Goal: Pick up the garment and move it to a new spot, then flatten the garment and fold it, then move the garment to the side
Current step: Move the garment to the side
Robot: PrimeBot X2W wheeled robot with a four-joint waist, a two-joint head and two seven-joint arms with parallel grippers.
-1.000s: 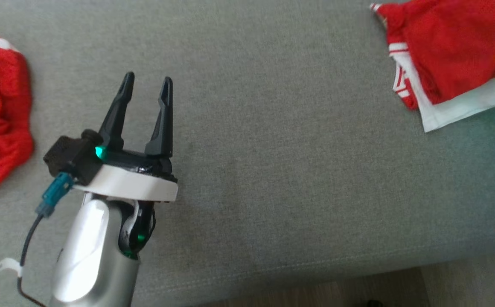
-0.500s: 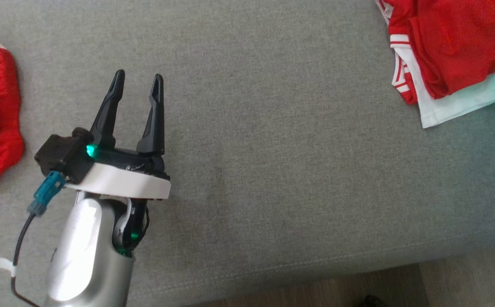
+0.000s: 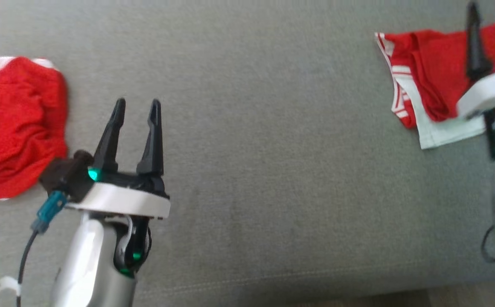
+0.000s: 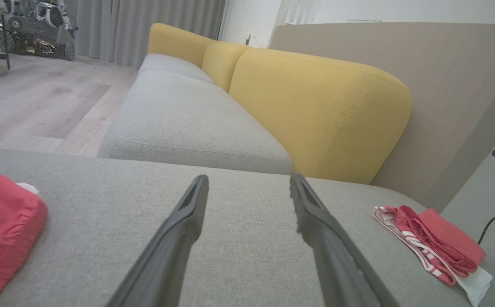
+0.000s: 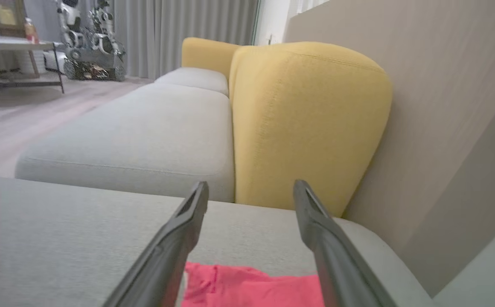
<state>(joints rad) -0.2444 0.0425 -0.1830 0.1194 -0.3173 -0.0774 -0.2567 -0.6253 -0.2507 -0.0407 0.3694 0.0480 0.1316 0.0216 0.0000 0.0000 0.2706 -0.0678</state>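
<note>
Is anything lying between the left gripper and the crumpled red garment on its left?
Nothing visible does. Bare grey cushion is all that separates the open left gripper from the crumpled garment. The folded garment lies far off on the opposite side.

Folded garment (image 3: 426,72) at the cushion's (image 3: 273,149) right, crumpled garment (image 3: 17,128) at its left, well apart

The left gripper (image 3: 138,103) stands at lower left, fingers spread and pointing up, while the right gripper (image 5: 251,186), equally spread, is at the right edge.
</note>
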